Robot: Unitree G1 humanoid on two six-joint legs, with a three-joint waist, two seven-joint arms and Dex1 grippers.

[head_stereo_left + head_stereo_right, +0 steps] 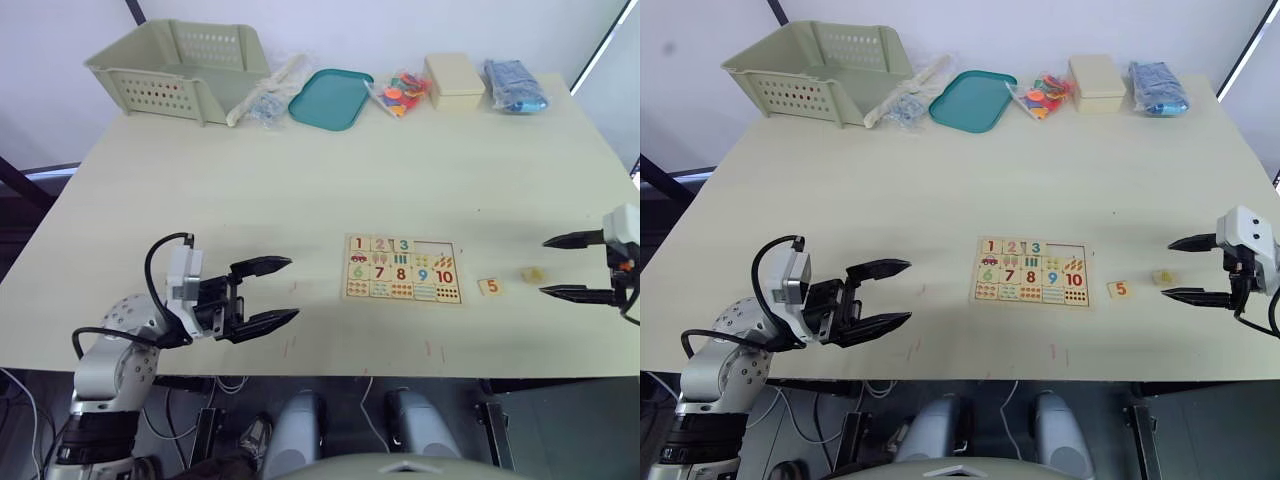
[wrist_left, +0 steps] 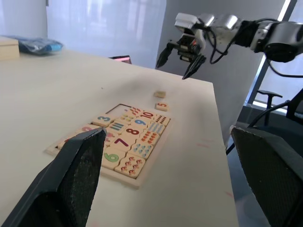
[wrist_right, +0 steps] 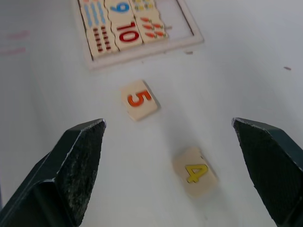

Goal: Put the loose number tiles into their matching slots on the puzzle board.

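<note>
The puzzle board [image 1: 403,270] lies flat near the table's front centre. Tiles 1, 2 and 3 sit in the left slots of its top row; the two right slots [image 1: 436,247] are bare. Two loose tiles lie on the table to the board's right: the orange 5 tile [image 1: 490,287] [image 3: 138,100] closer to it, and the yellow 4 tile [image 1: 533,273] [image 3: 194,172] beyond. My right gripper [image 1: 566,266] hovers open just right of the 4 tile, holding nothing. Open and empty too, my left gripper [image 1: 268,293] hangs well left of the board.
Along the far edge stand a pale green basket [image 1: 180,68], a clear bag of items [image 1: 268,95], a teal tray [image 1: 331,98], a bag of colourful pieces [image 1: 400,93], a cream box [image 1: 455,80] and a blue packet [image 1: 514,86].
</note>
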